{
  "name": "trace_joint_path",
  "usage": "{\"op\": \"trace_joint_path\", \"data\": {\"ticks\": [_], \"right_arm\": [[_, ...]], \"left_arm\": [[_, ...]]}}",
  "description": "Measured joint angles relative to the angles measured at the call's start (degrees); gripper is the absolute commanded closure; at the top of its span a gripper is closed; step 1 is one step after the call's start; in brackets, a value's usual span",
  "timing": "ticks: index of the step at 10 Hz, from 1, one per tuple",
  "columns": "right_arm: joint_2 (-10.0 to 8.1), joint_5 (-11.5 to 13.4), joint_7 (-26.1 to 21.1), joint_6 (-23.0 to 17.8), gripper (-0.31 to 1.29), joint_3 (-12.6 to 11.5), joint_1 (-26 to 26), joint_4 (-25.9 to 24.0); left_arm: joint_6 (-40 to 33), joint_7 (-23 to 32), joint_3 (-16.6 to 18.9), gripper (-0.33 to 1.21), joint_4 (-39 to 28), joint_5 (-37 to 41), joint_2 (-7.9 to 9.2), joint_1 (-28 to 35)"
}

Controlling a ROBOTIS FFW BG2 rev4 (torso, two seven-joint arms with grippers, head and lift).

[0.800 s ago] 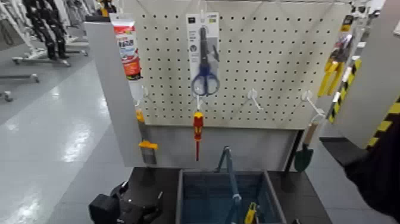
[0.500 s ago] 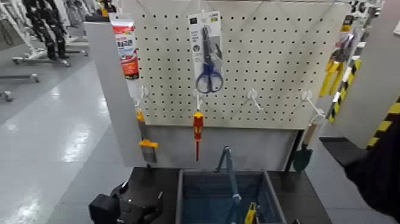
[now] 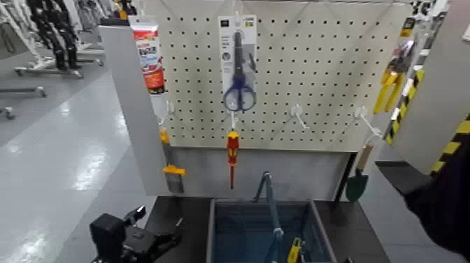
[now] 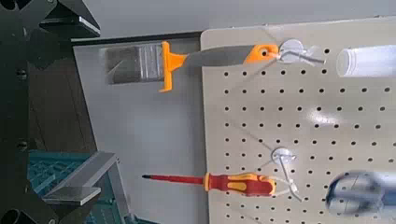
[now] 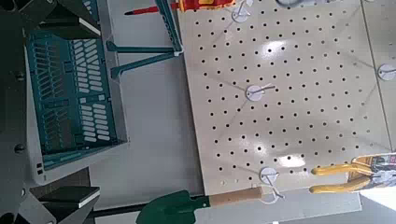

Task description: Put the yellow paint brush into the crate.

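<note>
- My left gripper (image 3: 159, 219) stands spread and empty, low beside the crate (image 3: 323, 233); the yellow paint brush (image 3: 174, 171) hangs bristles-down at the pegboard's (image 3: 280, 77) left edge.
- I judge the brush light, its handle stiff and perhaps slick, its bristles soft; I'd pinch mid-handle, clear of the hook.
- The left wrist view shows the handle's hole at its hook; the right wrist view, from my spread right gripper (image 5: 96, 110), lacks the brush but shows the crate's slats.
</note>
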Motion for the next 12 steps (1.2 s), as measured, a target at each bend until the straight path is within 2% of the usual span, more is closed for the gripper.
{"op": "trace_joint_path", "data": {"ticks": [2,4,7,9,12], "right_arm": [[0.01,0.0,0.05,0.0,0.12,0.02,0.0,0.0],[-0.02,0.0,0.04,0.03,0.12,0.08,0.0,0.0],[-0.08,-0.03,0.08,0.22,0.12,0.3,-0.07,0.0],[-0.15,-0.02,0.08,0.3,0.12,0.45,-0.21,0.0],[-0.17,-0.02,0.08,0.36,0.13,0.61,-0.33,0.0]], "left_arm": [[3.75,-5.4,3.43,0.12,-0.28,2.13,0.85,-2.24],[8.19,-10.39,4.97,0.12,-0.22,3.8,3.11,-4.87],[11.66,-15.13,7.73,0.12,1.22,4.91,6.13,-8.85],[13.17,-19.01,7.38,0.12,4.64,5.65,8.49,-12.91],[13.42,-23.21,4.69,0.12,10.94,6.56,11.36,-20.03]]}}
